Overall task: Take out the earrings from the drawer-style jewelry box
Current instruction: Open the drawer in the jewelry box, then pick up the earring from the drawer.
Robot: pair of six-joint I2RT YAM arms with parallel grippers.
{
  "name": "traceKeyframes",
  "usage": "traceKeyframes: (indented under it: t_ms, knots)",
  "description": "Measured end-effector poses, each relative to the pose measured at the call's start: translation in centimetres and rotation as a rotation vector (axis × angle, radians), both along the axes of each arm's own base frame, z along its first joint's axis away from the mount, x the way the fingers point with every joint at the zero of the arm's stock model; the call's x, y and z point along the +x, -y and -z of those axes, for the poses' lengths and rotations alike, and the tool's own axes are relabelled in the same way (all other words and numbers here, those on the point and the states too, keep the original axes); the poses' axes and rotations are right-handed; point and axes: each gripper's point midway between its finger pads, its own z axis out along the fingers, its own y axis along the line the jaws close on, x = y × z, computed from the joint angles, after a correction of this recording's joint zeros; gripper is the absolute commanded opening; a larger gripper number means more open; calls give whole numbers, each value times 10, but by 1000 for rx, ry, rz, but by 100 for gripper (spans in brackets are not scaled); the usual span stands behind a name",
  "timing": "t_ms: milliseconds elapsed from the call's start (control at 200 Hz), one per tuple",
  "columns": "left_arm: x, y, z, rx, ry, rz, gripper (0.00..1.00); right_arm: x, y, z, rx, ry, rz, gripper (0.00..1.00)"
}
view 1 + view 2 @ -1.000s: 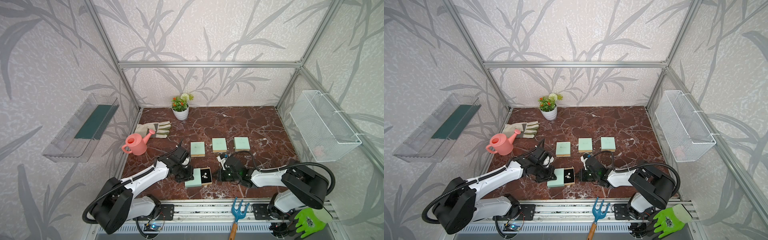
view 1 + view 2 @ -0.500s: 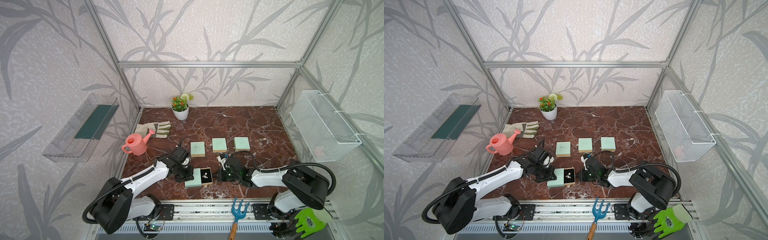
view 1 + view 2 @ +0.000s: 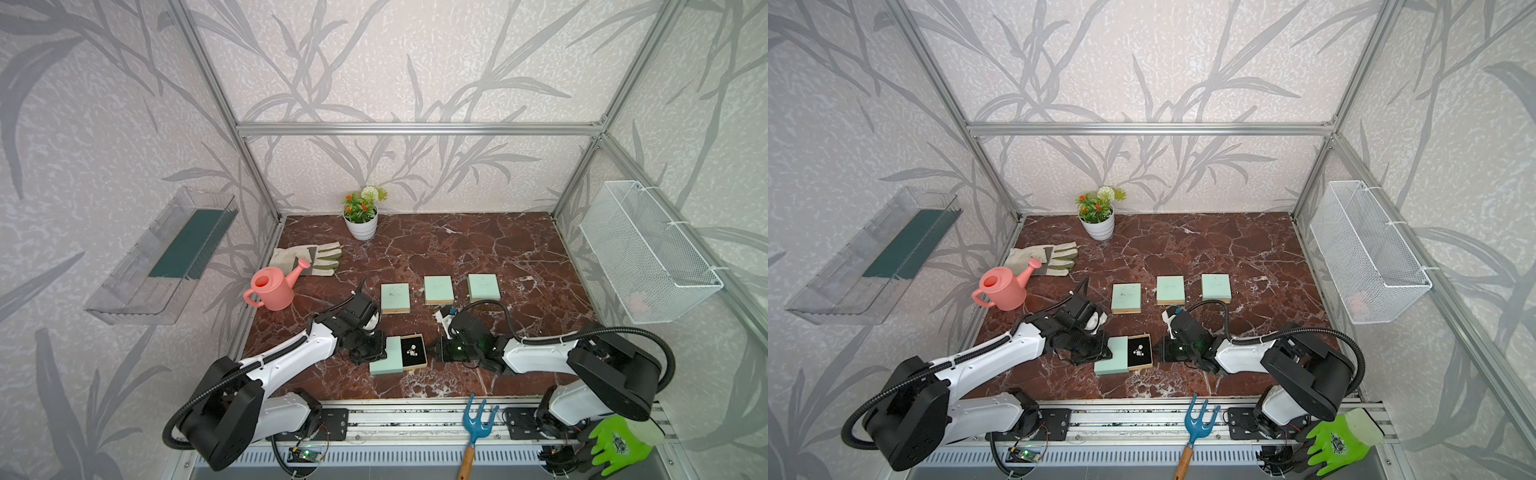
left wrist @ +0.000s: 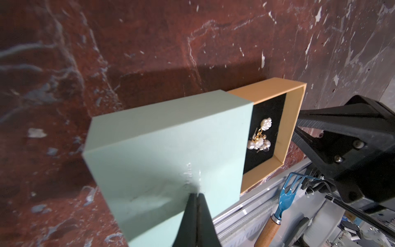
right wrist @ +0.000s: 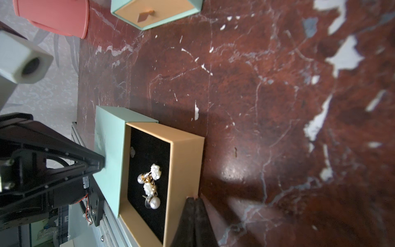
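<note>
Mint-green box (image 4: 166, 149), tan drawer (image 4: 292, 119) — black lining (image 4: 269, 107), pearl-white earrings (image 4: 259, 139)

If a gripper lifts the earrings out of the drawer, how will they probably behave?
The earrings lie tangled in one cluster, so they would likely come up together and dangle. Their round pearl beads look smooth, so they may slip or roll.
</note>
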Motion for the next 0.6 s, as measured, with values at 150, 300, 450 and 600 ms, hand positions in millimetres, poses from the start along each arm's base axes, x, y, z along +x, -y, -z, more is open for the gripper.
traceKeyframes:
  t_ms: [150,300,450,600]
  knots:
    - [8,1,-18,-17,77,3,16,-1,2,-5,-12,9,-11,33]
    - [24,16,-59,-78,206,54,31,-2,6,-24,-4,42,-10,45]
    - [20,41,-86,-87,293,219,34,1,18,-55,15,114,13,64]
    - [13,59,-75,6,261,379,34,9,38,-89,47,201,51,78]
